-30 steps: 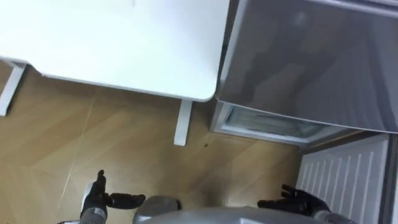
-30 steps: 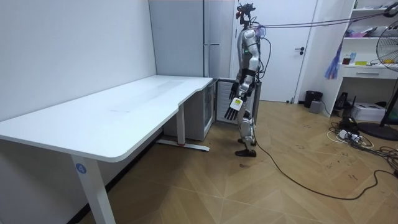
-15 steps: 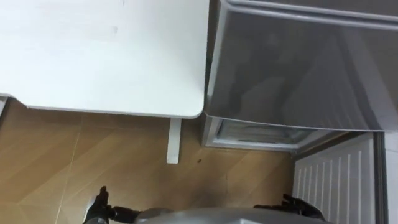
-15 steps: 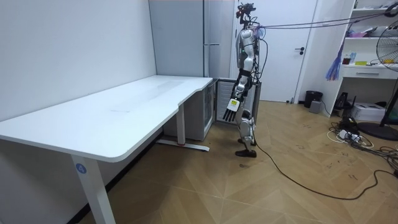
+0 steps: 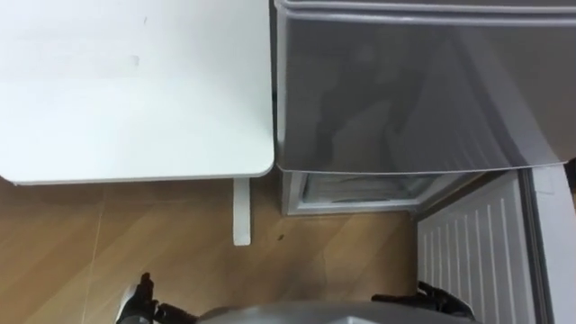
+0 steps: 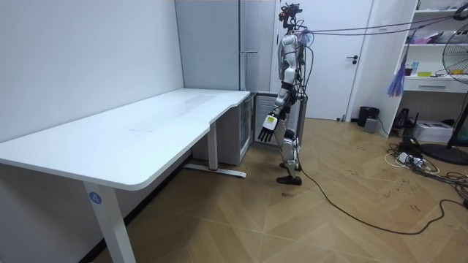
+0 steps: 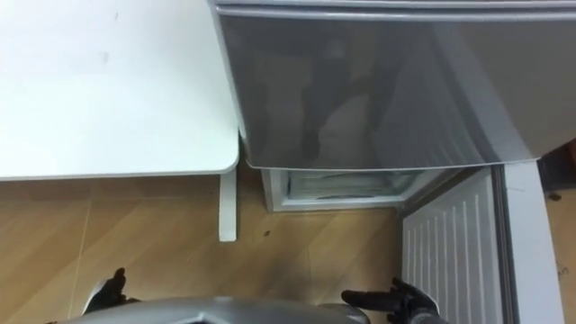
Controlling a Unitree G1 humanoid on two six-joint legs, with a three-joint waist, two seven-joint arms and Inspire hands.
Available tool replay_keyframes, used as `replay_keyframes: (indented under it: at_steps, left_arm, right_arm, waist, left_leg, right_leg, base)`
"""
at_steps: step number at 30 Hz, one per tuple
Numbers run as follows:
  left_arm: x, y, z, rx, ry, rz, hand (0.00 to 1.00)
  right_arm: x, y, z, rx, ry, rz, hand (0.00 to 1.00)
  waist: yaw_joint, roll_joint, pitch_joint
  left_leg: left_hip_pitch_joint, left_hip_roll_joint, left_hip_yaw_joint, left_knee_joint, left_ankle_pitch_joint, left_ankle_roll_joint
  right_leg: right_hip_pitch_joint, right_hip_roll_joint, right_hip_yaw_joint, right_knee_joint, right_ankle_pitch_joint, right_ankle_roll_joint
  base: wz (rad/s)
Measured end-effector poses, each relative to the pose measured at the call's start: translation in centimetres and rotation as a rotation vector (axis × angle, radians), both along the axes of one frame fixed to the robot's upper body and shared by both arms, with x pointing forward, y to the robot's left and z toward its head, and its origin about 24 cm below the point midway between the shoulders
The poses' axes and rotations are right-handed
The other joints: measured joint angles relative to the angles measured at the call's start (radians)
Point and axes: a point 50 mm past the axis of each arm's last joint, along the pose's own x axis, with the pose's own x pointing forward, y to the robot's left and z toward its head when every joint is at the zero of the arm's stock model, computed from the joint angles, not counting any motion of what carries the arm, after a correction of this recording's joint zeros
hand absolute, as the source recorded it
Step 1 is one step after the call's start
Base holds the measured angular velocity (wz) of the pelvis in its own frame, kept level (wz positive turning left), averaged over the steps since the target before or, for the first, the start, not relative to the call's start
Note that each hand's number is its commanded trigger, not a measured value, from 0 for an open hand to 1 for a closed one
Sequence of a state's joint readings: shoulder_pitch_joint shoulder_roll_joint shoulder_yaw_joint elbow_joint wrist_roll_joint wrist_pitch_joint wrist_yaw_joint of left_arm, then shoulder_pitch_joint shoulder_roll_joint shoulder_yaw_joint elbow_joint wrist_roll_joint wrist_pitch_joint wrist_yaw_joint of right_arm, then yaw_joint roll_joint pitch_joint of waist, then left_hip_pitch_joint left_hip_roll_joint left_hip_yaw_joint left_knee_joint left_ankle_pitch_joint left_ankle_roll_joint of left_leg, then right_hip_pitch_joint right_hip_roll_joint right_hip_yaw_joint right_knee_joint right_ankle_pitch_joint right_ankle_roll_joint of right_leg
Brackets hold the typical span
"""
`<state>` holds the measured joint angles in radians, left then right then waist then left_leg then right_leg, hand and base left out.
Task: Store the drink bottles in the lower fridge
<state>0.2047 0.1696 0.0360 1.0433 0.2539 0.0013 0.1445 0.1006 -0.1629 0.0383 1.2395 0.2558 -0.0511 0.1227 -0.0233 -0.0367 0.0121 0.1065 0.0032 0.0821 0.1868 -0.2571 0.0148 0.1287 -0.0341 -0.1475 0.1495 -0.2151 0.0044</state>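
The left hand [image 5: 137,304] hangs low over the wooden floor [image 5: 81,243], fingers loosely spread and empty. The right hand [image 5: 441,299], likewise relaxed and holding nothing, sits just beside the swung-out lower fridge door [image 5: 463,243]. Ahead, the lower fridge compartment [image 5: 355,189] stands open beneath the grey upper door [image 5: 405,90], with the white desk [image 5: 135,81] to its left.
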Motion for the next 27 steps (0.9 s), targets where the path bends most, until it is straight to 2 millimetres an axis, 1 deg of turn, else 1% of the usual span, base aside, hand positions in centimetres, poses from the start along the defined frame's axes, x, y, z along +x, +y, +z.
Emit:
replay_keyframes:
  at_steps: [4,5,6,8,9,11,12,13,14,16,18,19,20,21,22,23,24,26,27]
  left_arm:
    - [0.9,-0.2,0.0,-0.005,-0.025,-0.003,0.0]
    - [1.0,-0.3,0.1,-0.007,-0.037,0.001,0.0]
    - [1.1,-0.4,0.1,-0.007,-0.041,0.0,0.0]
    - [1.4,-0.4,0.1,-0.01,-0.06,-0.006,0.0]
    - [1.5,-0.4,0.2,-0.011,-0.069,-0.009,0.0]
    - [2.0,-0.4,0.3,-0.018,-0.093,-0.017,0.0]
    - [2.0,-0.4,0.3,-0.021,-0.094,-0.019,0.0]
    - [2.0,-0.4,0.3,-0.024,-0.1,-0.02,0.0]
    - [2.0,-0.4,0.3,-0.026,-0.105,-0.018,0.0]
    - [1.6,-0.1,0.4,-0.023,-0.1,0.004,0.0]
    - [0.7,0.4,0.3,-0.015,-0.08,0.03,0.0]
    - [0.1,0.6,0.3,-0.011,-0.065,0.053,0.0]
    - [-0.5,0.8,0.3,-0.007,-0.057,0.069,0.0]
    - [-0.7,0.9,0.3,-0.004,-0.055,0.074,0.0]
    - [-1.0,1.1,0.3,0.001,-0.049,0.084,0.0]
    - [-1.5,1.3,0.3,0.007,-0.042,0.1,0.0]
    - [-1.6,1.4,0.4,0.01,-0.04,0.104,0.0]
    - [-1.8,1.6,0.5,0.017,-0.036,0.11,0.0]
    - [-1.9,1.6,0.4,0.018,-0.031,0.111,0.0]
  right_arm:
    - [0.5,-0.2,0.1,-0.032,-0.007,0.007,0.0]
    - [1.1,-0.4,0.3,-0.053,-0.03,0.018,0.0]
    - [1.6,-0.4,0.5,-0.067,-0.052,0.033,0.0]
    - [4.4,-0.6,1.6,-0.113,-0.175,0.075,0.0]
    - [5.2,-0.6,2.0,-0.13,-0.215,0.086,0.0]
    - [8.8,-0.8,4.5,-0.176,-0.413,0.1,0.0]
    - [9.5,-0.9,5.1,-0.187,-0.457,0.095,0.0]
    - [10.5,-1.2,5.9,-0.212,-0.52,0.081,0.0]
    - [11.6,-1.7,7.1,-0.248,-0.584,0.074,0.0]
    - [11.6,-2.3,7.4,-0.28,-0.572,0.059,0.0]
    - [11.4,-2.7,8.0,-0.304,-0.596,0.05,0.0]
    - [11.6,-3.2,8.8,-0.327,-0.631,0.034,0.0]
    - [12.2,-3.6,10.0,-0.35,-0.689,0.014,0.0]
    - [12.4,-3.9,10.7,-0.369,-0.718,0.004,0.0]
    - [12.9,-4.5,12.1,-0.406,-0.777,-0.011,0.0]
    - [13.3,-5.1,13.3,-0.443,-0.826,-0.03,0.0]
    - [13.4,-5.4,13.8,-0.463,-0.844,-0.037,0.0]
    - [13.9,-6.3,15.8,-0.524,-0.918,-0.069,0.0]
    - [14.0,-6.6,16.2,-0.538,-0.934,-0.08,0.0]
  waist:
    - [0.0,0.0,-0.0017]
    - [0.002,-0.001,-0.0041]
    - [0.0,0.0,-0.0042]
    - [-0.013,0.001,-0.0031]
    - [-0.015,0.001,-0.0033]
    - [-0.016,-0.001,-0.0036]
    - [-0.019,-0.002,-0.0051]
    - [-0.02,-0.005,-0.0092]
    - [-0.02,-0.01,-0.0109]
    - [-0.015,-0.018,-0.01]
    - [-0.018,-0.023,-0.0118]
    - [-0.023,-0.027,-0.0117]
    - [-0.028,-0.029,-0.0106]
    - [-0.029,-0.03,-0.0113]
    - [-0.031,-0.033,-0.0113]
    - [-0.031,-0.039,-0.0138]
    - [-0.031,-0.041,-0.0155]
    - [-0.037,-0.051,-0.0222]
    - [-0.038,-0.049,-0.0208]
  left_leg:
    - [0.006,0.0,0.0,0.0,0.0,0.0]
    - [0.006,0.001,0.005,0.0,0.0,0.0]
    - [0.006,0.001,0.009,0.0,0.0,0.0]
    - [0.005,0.001,0.011,0.0,0.0,0.0]
    - [0.005,0.002,0.011,0.0,0.0,0.0]
    - [0.008,0.006,0.021,0.0,0.0,0.0]
    - [0.01,0.007,0.023,0.002,0.0,0.0]
    - [0.013,0.008,0.023,0.003,0.0,0.0]
    - [0.014,0.007,0.023,0.002,0.0,0.0]
    - [0.016,0.008,0.029,0.002,0.0,0.0]
    - [0.015,0.009,0.036,0.002,0.0,0.0]
    - [0.015,0.009,0.038,0.002,0.0,0.0]
    - [0.014,0.009,0.042,0.002,0.0,0.0]
    - [0.011,0.009,0.044,0.002,0.0,0.0]
    - [0.009,0.01,0.045,0.002,0.0,0.0]
    - [0.009,0.01,0.046,0.002,0.0,0.001]
    - [0.009,0.01,0.046,0.002,0.001,0.001]
    - [0.01,0.01,0.048,0.002,0.0,0.001]
    - [0.01,0.01,0.048,0.003,0.0,0.001]
  right_leg:
    - [0.001,0.0,0.002,0.001,0.0,0.0]
    - [0.001,0.0,0.009,0.002,0.0,0.0]
    - [0.001,0.0,0.009,0.002,0.0,0.0]
    - [-0.001,0.0,0.009,0.003,0.0,0.0]
    - [-0.001,0.0,0.009,0.003,0.0,0.0]
    - [-0.009,0.004,0.018,0.003,0.004,0.0]
    - [-0.008,0.006,0.02,0.002,0.007,-0.001]
    - [-0.006,0.007,0.022,0.002,0.009,-0.001]
    - [-0.005,0.007,0.03,0.004,0.009,0.0]
    - [-0.008,0.008,0.042,0.005,0.01,0.0]
    - [-0.009,0.009,0.052,0.01,0.011,0.0]
    - [-0.013,0.009,0.059,0.014,0.011,0.0]
    - [-0.022,0.01,0.062,0.022,0.011,0.0]
    - [-0.025,0.01,0.064,0.022,0.012,0.001]
    - [-0.029,0.01,0.065,0.022,0.014,0.001]
    - [-0.03,0.01,0.067,0.022,0.015,0.001]
    - [-0.03,0.01,0.067,0.022,0.016,0.001]
    - [-0.03,0.01,0.069,0.022,0.017,0.002]
    - [-0.03,0.01,0.069,0.022,0.018,0.001]
  base:
    - [-0.02]
    - [-0.11]
    - [-0.16]
    - [-0.09]
    - [0.0]
    - [-0.09]
    - [-0.1]
    - [0.0]
    - [0.0]
    - [-0.12]
    - [-0.19]
    - [-0.19]
    - [-0.2]
    - [-0.18]
    - [-0.1]
    - [-0.06]
    - [0.0]
    - [0.0]
    - [0.0]
